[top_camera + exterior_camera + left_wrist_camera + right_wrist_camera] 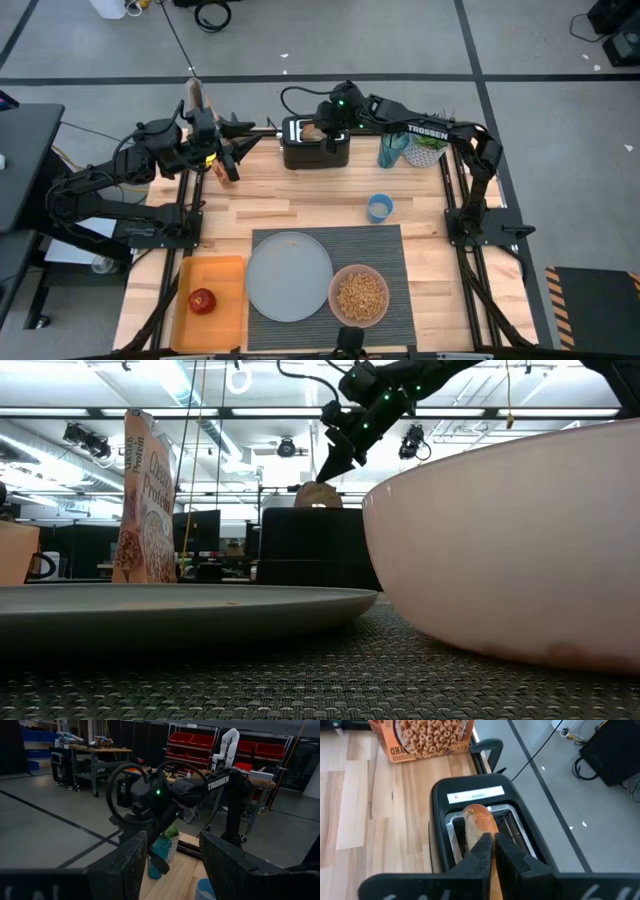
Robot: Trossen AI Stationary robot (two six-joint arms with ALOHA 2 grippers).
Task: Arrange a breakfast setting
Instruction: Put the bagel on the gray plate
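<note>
A bagel (479, 820) stands on edge in one slot of the black toaster (312, 152) at the table's far edge, its top sticking out. My right gripper (326, 128) is above the toaster, shut and empty just over the bagel. My left gripper (232, 152) is open and empty at the far left, beside the cereal box (222, 170). On the dark ribbed mat (385, 250) lie the pale blue-grey plate (290, 275) and the pink bowl (358, 296) holding brown cereal. A red apple (202, 300) lies on the orange tray (228, 275). No spoon shows. My right gripper has its two fingers shut together just over the bagel's top edge (485, 827), not holding it. The fingers come from above, pointing down. The bagel stands upright, its lower part down in the toaster slot (457, 827).
A small blue cup (380, 207) stands on the wood behind the mat. A teal cup (393, 150) and a potted plant (425, 150) stand right of the toaster. Bare wood lies between the toaster and the mat.
</note>
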